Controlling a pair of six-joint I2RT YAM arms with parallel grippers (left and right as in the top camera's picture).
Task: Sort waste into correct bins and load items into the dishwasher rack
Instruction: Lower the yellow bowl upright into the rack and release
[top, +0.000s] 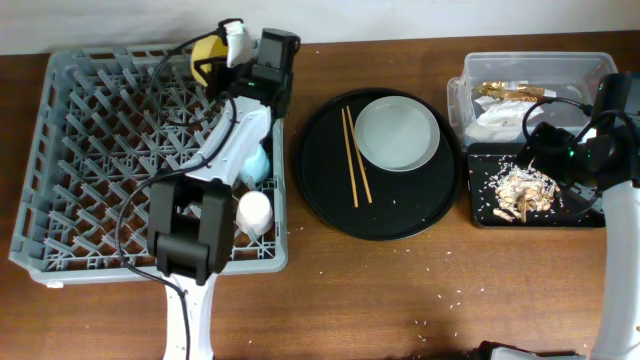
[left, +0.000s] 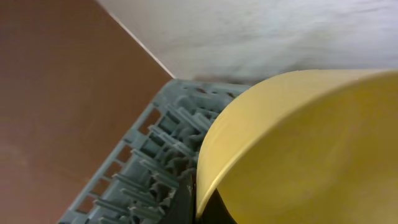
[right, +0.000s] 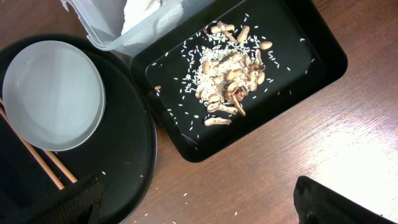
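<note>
Clamping the left gripper (top: 228, 42) on the yellow bowl (left: 298, 149), hanging over the dishwasher rack (top: 90, 150) beneath its fingers. Spreading the right gripper (right: 196, 202) wide apart, hovering with food scraps (right: 227, 81) in the black tray (right: 323, 56) just ahead, plate (right: 53, 93) to its left.

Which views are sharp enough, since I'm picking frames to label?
Overhead: sharp and evenly lit across the dishwasher rack. Left wrist: the yellow bowl looms close and soft-edged, the wall behind blurred. Right wrist: crisp, single grains of the food scraps show on the black tray.
</note>
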